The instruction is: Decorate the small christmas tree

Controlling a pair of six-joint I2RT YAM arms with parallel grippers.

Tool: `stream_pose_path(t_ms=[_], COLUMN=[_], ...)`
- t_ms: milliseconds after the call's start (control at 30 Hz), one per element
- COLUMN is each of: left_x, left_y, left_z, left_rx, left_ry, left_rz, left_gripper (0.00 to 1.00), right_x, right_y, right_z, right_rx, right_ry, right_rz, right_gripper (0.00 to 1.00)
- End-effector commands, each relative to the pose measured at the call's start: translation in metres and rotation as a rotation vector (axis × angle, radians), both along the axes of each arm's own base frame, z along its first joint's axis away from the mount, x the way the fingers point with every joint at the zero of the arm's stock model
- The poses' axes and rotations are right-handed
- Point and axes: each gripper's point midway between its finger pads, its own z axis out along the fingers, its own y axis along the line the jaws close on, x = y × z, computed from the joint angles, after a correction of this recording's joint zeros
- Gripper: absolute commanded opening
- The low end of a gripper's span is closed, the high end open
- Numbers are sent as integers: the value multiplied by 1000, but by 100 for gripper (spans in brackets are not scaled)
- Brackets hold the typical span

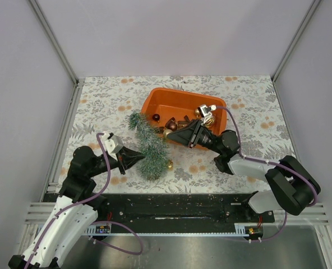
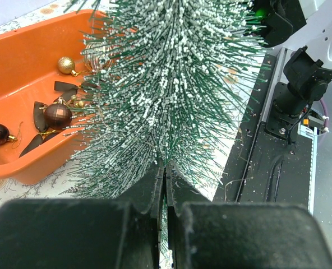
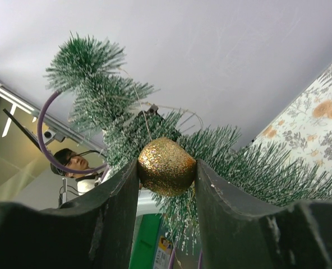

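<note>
1. The right claw (image 1: 169, 134) stands half wide, clamped on a gold bauble (image 3: 167, 166), one finger against each side of it.
2. The tree (image 1: 147, 144) is straight ahead of that claw. In the right wrist view its needles fan out just past the bauble, close enough that I cannot tell touching from a hair apart.
3. Seen from the top, the tree's long axis runs across the right claw's line of reach. The narrow tip is off to the claw's right and the broad end to its left, so the claw meets the tree side-on, about mid-length.
4. The left claw (image 2: 165, 185) is narrow, its fingers pressed together, with bristles springing up right at the tips. It appears to pinch the tree low down, from the side opposite the right claw.
5. A thin thread (image 3: 138, 106) runs up from the bauble into the needles ahead. I cannot tell whether it is hooked on a branch.
6. By my judgement, the coming move turns on that short stretch ahead of the right claw. This claw is the nearer one to the hanging spot and needs only a small push forward before letting go, while the left one steadies the tree.
7. The tray (image 1: 157, 101) sits beside and behind the right claw on the counter (image 1: 98, 106). A second bauble (image 1: 170, 165) is at the tree's broad end, hung or loose I cannot tell.
</note>
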Motion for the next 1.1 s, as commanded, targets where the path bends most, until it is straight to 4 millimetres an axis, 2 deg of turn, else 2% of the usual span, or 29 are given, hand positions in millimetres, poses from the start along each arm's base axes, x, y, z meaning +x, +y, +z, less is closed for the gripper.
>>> stream_pose_path(t_ms=[0,133,333,533,633,1067], left_x=[3,2,3,1,1,2], left_y=[2,3,3,3,3,3], left_z=[-6,-8,-6,-6,-4,-3], left_rx=[3,10,15,20,19,22], left_ry=[18,23,24,22,16,12], left_rz=[21,22,24,17,18,15], left_gripper=[1,0,0,0,0,0], right_x=[-23,-25,-23,-9,-8,2], right_y=[-3,-3,-4,-16,-15,-10], right_z=[23,21,35,50,54,40], right_rx=[95,109,110,125,136,144], right_ry=[-92,-88,-142,-189,-199,-168], right_rz=[29,34,11,-55,-53,-59], right_gripper=[19,19,19,19,19,18])
